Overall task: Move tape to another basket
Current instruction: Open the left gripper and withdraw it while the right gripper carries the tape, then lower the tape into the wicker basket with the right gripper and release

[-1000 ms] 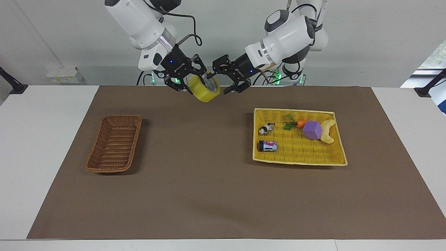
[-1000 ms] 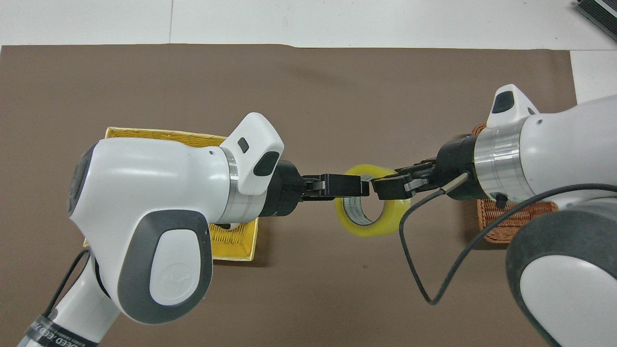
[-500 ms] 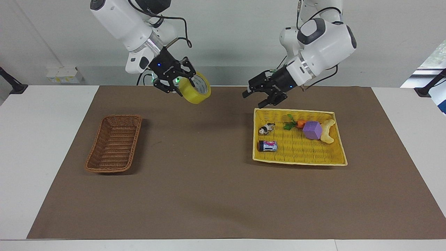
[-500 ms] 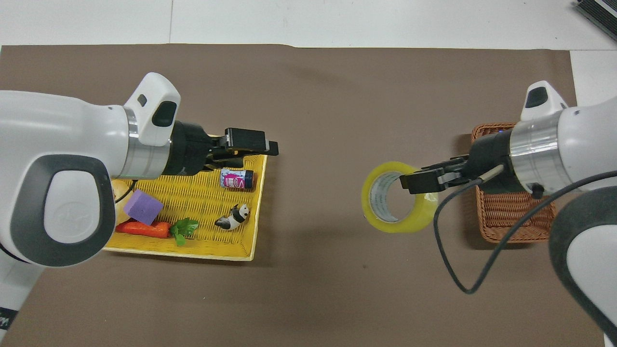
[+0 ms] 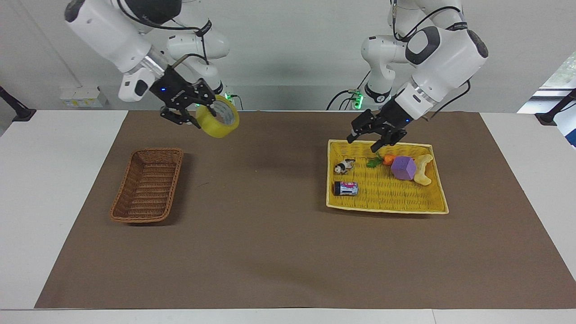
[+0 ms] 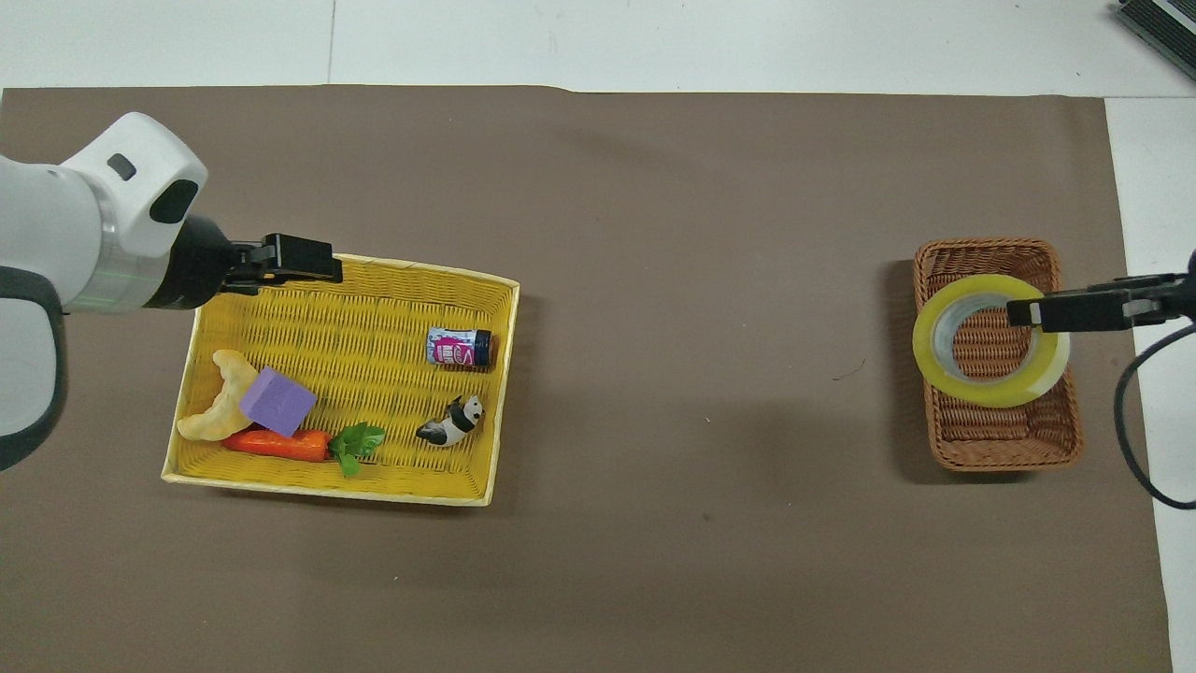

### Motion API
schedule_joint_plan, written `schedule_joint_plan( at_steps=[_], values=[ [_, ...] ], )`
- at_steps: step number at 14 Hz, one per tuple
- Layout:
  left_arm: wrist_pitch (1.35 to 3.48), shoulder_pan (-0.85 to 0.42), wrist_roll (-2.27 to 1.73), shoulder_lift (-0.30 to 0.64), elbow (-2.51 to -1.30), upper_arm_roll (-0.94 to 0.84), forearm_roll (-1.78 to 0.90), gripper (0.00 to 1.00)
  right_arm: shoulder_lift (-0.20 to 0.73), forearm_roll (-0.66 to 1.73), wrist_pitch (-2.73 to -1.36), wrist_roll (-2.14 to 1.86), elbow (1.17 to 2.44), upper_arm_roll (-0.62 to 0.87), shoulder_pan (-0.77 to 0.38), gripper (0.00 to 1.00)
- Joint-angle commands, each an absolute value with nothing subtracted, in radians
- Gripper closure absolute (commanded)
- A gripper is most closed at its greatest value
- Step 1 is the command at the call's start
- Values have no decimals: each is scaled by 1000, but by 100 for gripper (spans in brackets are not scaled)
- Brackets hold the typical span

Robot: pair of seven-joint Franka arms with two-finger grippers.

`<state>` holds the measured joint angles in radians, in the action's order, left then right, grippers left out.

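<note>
The tape [image 5: 212, 127] [image 6: 976, 396], a yellowish ring, hangs tilted high in the air with my right gripper [image 5: 203, 113] [image 6: 1028, 313] shut on its wall. From above the tape overlaps the brown wicker basket [image 5: 135, 218] [image 6: 1004, 447]. The facing view shows it well above the basket and a little toward the table's middle. The basket lies with nothing in it at the right arm's end of the brown mat. My left gripper [image 5: 363, 143] [image 6: 313, 269] hangs open over the yellow tray, holding nothing.
The flat yellow woven tray [image 5: 387, 209] [image 6: 327, 490] at the left arm's end holds a small dark can [image 5: 345, 188], a panda figure [image 5: 344, 166], a carrot [image 6: 276, 443], a purple block [image 5: 403, 168] and a pale curved piece [image 6: 220, 411].
Both grippers were at the tape over the mat's middle a second ago. The right gripper has carried it to above the brown basket. The left gripper has drawn back empty over the yellow tray.
</note>
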<state>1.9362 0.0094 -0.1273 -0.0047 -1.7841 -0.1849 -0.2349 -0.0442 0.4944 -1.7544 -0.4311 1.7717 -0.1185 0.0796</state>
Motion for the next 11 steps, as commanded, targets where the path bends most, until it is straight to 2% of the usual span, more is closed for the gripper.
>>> schedule_joint_plan(
  at_steps=[1,3,6,9,11],
  values=[
    [1864,52,-121,-18,-1741,-170,-123,0,59,538,-1847,-425,1761,-101,119,100],
    [1757,84,-51,-6,-1669,-160,-49,0,144,645,-1876,-528,1761,-101,179,100],
    [1633,104,52,-43,-1642,-118,-29,0,210,653,-1899,-701,1769,-103,241,100],
    [1475,103,77,-32,-1545,-120,3,0,281,663,-1914,-767,1770,-101,287,100],
    [1482,107,77,-46,-1577,-117,-2,0,316,721,-1917,-773,1773,-101,298,100]
  ],
)
